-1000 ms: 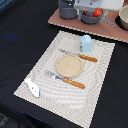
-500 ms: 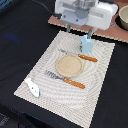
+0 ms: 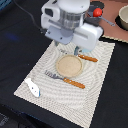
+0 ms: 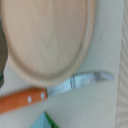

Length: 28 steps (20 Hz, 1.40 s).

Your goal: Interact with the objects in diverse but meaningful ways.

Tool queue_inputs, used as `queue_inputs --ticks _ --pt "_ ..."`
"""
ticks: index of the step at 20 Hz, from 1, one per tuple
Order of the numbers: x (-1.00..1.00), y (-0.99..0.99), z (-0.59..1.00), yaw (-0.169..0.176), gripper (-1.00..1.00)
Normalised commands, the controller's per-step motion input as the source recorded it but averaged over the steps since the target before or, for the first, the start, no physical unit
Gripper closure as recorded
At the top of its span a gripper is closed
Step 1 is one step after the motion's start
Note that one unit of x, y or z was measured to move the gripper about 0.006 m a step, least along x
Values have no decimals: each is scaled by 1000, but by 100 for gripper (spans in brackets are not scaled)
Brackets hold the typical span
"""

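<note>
Red tomato (image 3: 98, 11) sits round and glossy beyond the arm; claw open.

The arm (image 3: 70, 22) has been brought forward and down over the far edge of the placemat (image 3: 95, 75), and the cup by the knife (image 3: 88, 58) is now hidden, probably behind it.

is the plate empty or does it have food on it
Empty: the plate shows bare tan wood in the exterior view, and the wrist view shows nothing on the visible part.
</note>
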Motion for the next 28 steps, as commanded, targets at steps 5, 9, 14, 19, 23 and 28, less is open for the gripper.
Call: queue_inputs --ticks 5,9,14,19,23,28 --pt "-601 -726 -146 0 -100" --pt "-634 -517 -85 0 -100" --pt "-476 -123 125 102 -100" --pt "-425 0 102 251 -100" --pt "-446 0 6 262 -100" --pt "-475 -74 -55 236 -100"
